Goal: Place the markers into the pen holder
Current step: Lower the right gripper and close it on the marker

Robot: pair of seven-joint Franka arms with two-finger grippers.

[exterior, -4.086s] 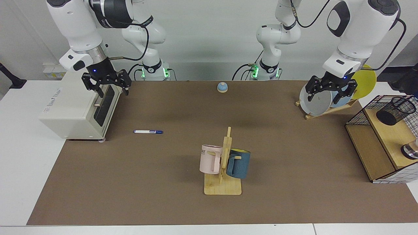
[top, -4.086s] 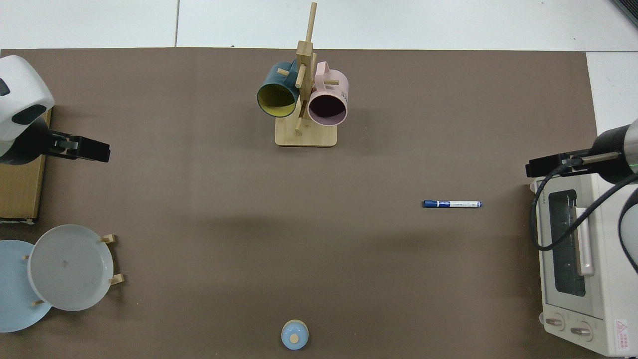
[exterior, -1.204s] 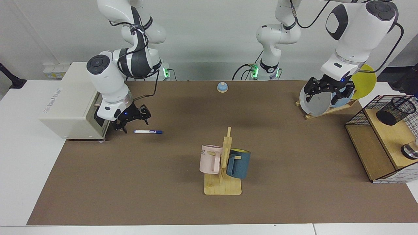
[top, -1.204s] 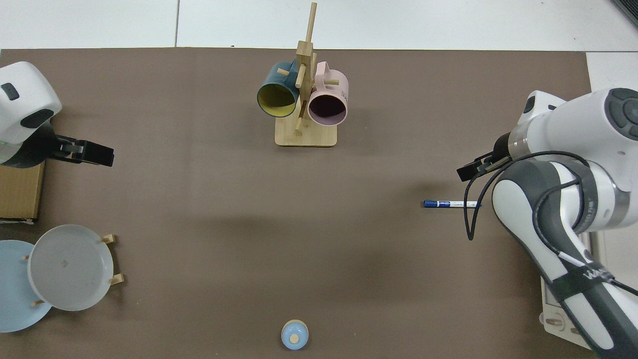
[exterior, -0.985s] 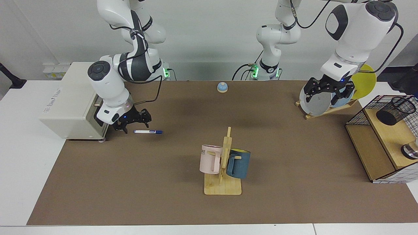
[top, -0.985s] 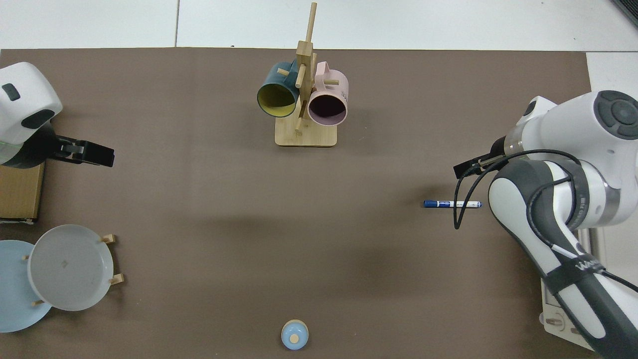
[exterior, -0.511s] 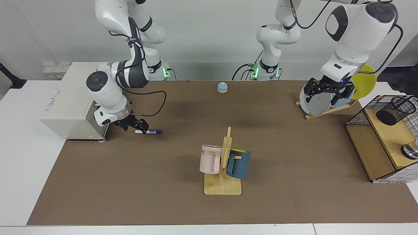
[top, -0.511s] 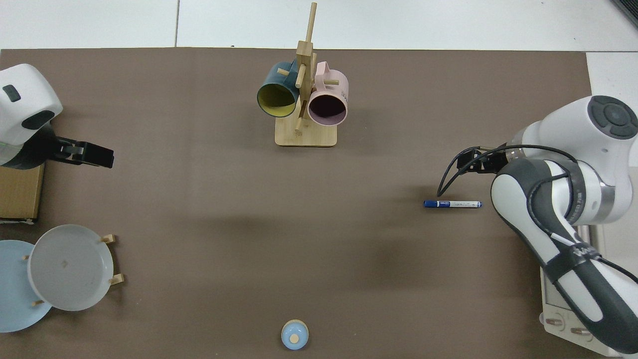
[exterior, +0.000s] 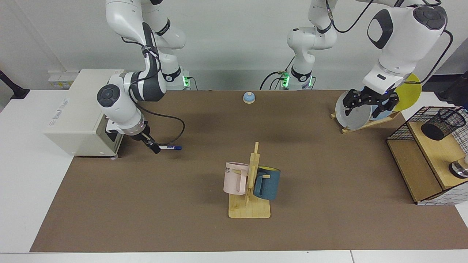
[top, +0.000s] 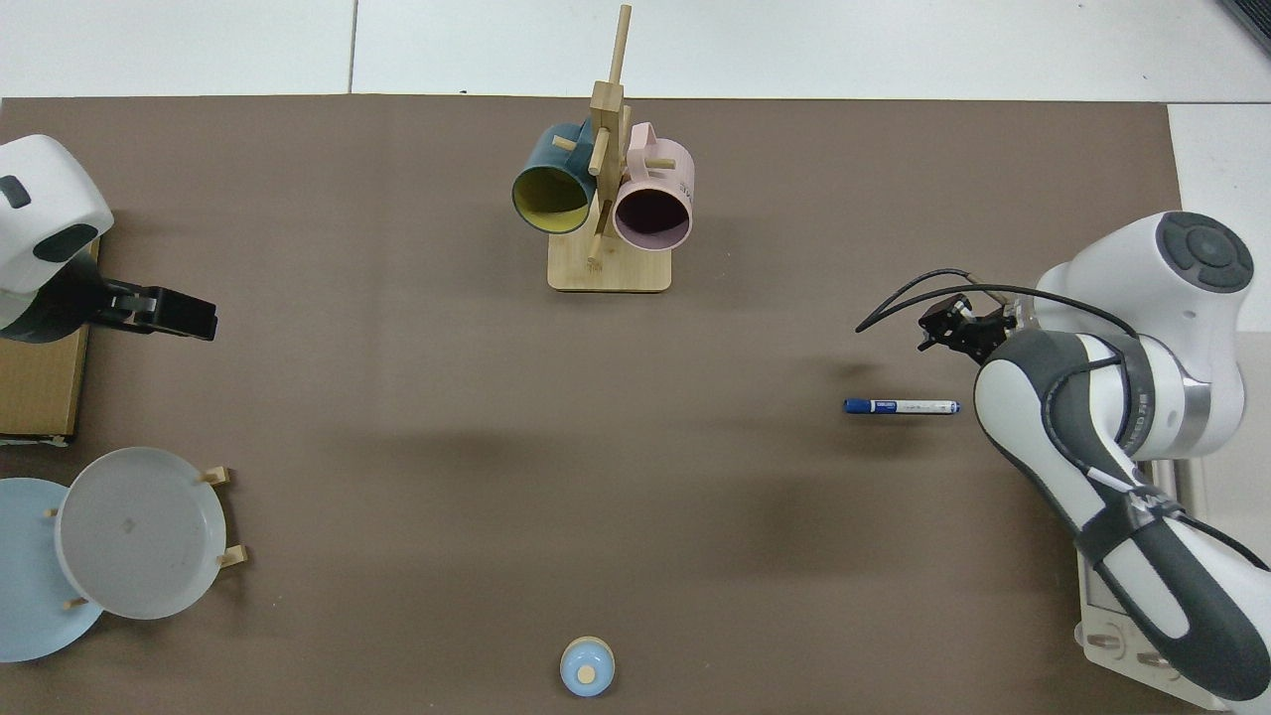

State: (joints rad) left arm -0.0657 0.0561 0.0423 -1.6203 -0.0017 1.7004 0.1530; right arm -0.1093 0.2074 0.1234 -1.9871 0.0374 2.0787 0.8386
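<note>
The marker [exterior: 171,147], white with a blue cap, lies flat on the brown mat beside the oven; in the top view the whole marker [top: 901,406] shows, untouched. My right gripper [exterior: 154,148] hangs low at the marker's white end, seen edge-on and covering that end in the facing view. In the top view the right gripper [top: 943,323] sits just off the marker, open, with nothing between its fingers. The pen holder [exterior: 444,123], a black mesh cup, sits on the basket's upper wooden shelf at the far side. My left gripper [exterior: 370,105] waits open before the plates.
A cream toaster oven [exterior: 82,115] stands right behind the right arm. A wooden rack [exterior: 249,210] with a pink and a blue mug stands mid-table. A plate rack [exterior: 356,117] and the wire basket [exterior: 426,171] fill the other side; a small blue bell sits at the middle of one table edge.
The right arm came down from above the oven to the marker and turned its wrist, so the gripper now shows edge-on. The marker has not moved. The left gripper shifted only slightly.
</note>
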